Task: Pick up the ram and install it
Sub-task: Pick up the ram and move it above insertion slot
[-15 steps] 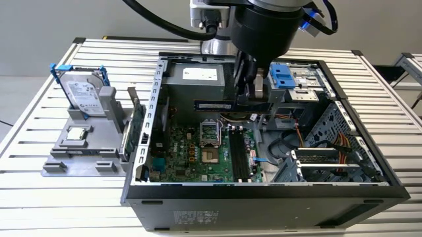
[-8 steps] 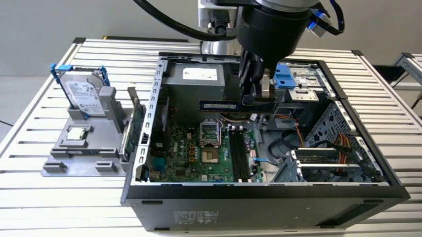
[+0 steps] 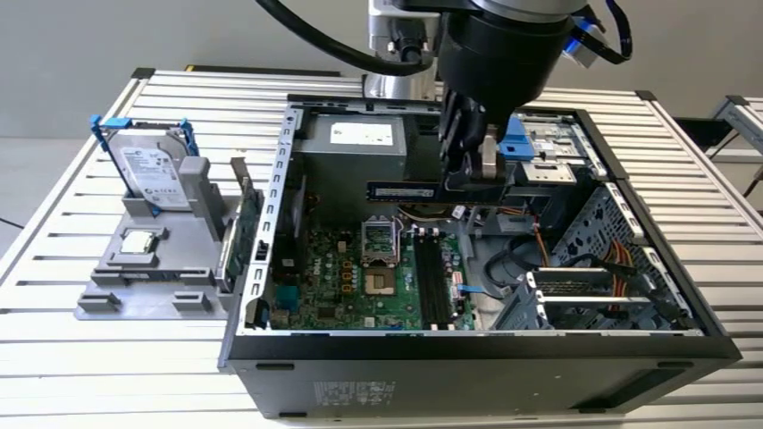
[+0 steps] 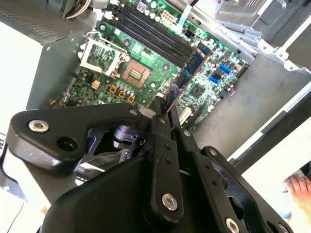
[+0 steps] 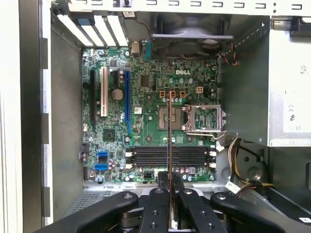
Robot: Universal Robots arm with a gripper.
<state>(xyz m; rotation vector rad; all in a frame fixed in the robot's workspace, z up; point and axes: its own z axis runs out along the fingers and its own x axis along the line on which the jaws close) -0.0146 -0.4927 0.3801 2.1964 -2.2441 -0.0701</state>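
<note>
The ram (image 3: 399, 190) is a thin dark strip held level above the open computer case (image 3: 256, 268), over the motherboard (image 3: 346, 286). My gripper (image 3: 469, 185) is shut on the end of the ram at the exterior view's right. In the first wrist view the ram (image 5: 169, 136) runs edge-on as a thin line from between my fingertips (image 5: 169, 177), crossing over the black memory slots (image 5: 146, 156). In the second wrist view the ram (image 4: 193, 65) sticks out from my gripper (image 4: 164, 104) above the board, beside the memory slots (image 4: 153, 31).
On the exterior view's left a grey stand (image 3: 149, 286) carries a silver hard drive (image 3: 155, 174) and a small chip (image 3: 141, 239). An upright green board (image 3: 245, 234) stands beside the case wall. Inside are the power supply (image 3: 357, 143), the open processor socket (image 5: 206, 119), cables (image 3: 596, 259) and drive cages.
</note>
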